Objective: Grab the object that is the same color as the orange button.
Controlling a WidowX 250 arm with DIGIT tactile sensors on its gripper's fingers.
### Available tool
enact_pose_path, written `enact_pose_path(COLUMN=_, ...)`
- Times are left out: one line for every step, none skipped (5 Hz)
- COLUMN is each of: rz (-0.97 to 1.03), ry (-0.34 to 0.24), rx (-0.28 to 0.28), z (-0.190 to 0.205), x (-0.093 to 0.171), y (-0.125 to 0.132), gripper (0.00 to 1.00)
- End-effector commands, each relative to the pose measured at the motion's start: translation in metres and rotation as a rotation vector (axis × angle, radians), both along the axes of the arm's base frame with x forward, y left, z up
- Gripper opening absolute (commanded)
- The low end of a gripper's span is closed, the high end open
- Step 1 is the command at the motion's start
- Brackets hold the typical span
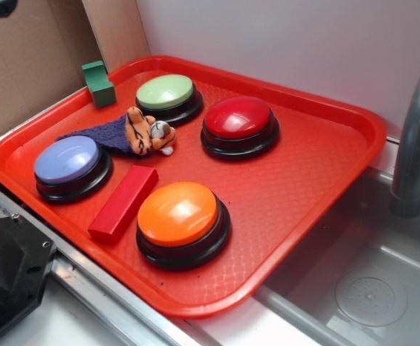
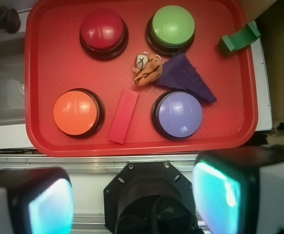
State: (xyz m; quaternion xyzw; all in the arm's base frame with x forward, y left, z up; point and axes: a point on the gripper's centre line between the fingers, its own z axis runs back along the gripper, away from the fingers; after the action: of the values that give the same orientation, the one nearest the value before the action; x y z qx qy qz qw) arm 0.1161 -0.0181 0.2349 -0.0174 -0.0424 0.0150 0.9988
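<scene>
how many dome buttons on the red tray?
4. Glossy orange dome button sits at the tray's near edge, red-topped one toward the far right, pale green one at the far side by the plush tiger, lavender one at the left. None appear hidden.

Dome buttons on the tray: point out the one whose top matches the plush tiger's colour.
The orange button, in the tray's front corner beside the red block. The others are red, green and lavender.

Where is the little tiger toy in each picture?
Exterior: the plush tiger lies near the tray's middle, left of the red button, on the purple cloth's tip.
Wrist: the plush tiger sits upper middle, right of and below the red button.
Shared landmark: the green button just beside it.
</scene>
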Motion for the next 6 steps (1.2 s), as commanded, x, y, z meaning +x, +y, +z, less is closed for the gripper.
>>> enact_pose_path(rz=0.000, ry=0.000, rx=0.000, z=0.000, x=0.000, y=0.000, gripper=1.00)
enact_pose_path(rz=-0.107, ry=0.006, rx=-0.046, z=-0.010, x=0.013, y=-0.003, gripper=1.00)
enact_pose_path(rz=-0.042, ry=-0.029, rx=-0.021, z=-0.032, x=0.030, y=0.006, gripper=1.00)
enact_pose_path(rz=0.057, ry=-0.069, rx=0.065, z=-0.067, x=0.057, y=0.011, gripper=1.00)
enact_pose_path(rz=0.128, ry=-0.118, rx=0.088, z=-0.091, x=0.075, y=0.016, gripper=1.00)
enact_pose_path(rz=0.148, ry=-0.122, rx=0.134, z=-0.125, x=0.094, y=0.017, gripper=1.00)
